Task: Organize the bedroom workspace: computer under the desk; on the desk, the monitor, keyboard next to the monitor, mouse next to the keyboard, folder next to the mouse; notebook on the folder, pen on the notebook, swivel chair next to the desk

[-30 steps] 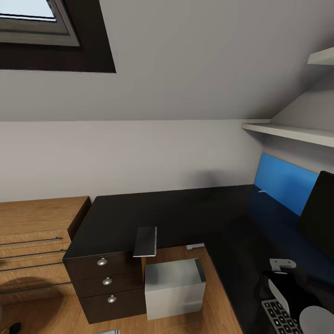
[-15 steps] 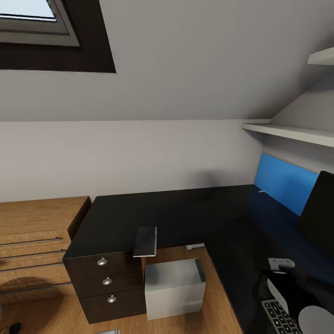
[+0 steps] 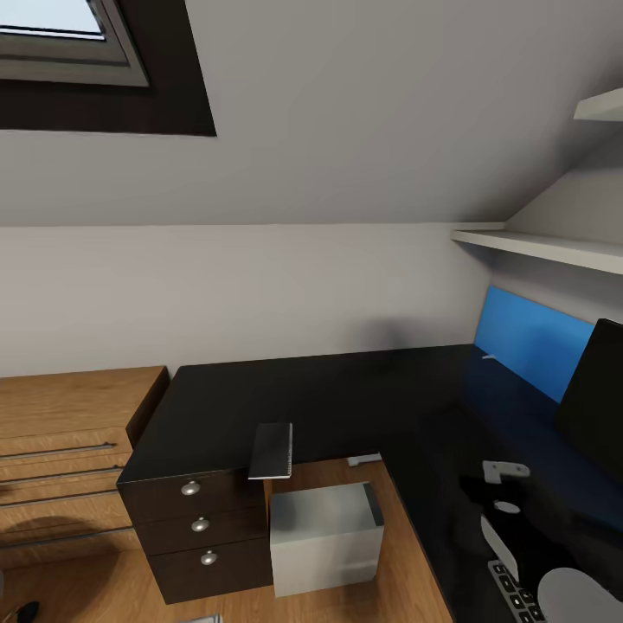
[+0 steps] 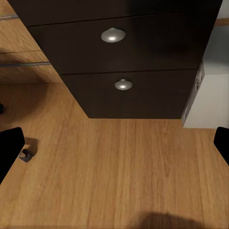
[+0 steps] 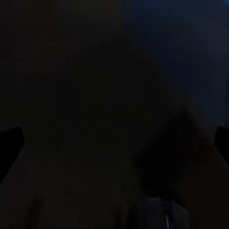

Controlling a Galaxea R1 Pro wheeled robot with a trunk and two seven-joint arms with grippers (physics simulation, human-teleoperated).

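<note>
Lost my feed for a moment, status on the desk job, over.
Right end effector open above desk, mouse just below. Left end effector open, by the drawers. Notebook on desk edge, computer underneath.

Black desk, oak around it

My flat black-topped desk (image 3: 346,394) carries round silver drawer knobs (image 3: 190,488); lower centre a pale grey-white boxy tower (image 3: 324,536); right, a bright blue wall panel (image 3: 528,342).

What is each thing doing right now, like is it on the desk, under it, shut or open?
notebook: flat on the desk, its edge sticking out over the front.
computer: standing on the floor beside the drawers, partly under the desk.
drawers: all shut.
monitor: upright on the desk.
keyboard: lying on the desk.
left gripper: open, empty, above the floor.
right gripper: open, over the desk.
</note>
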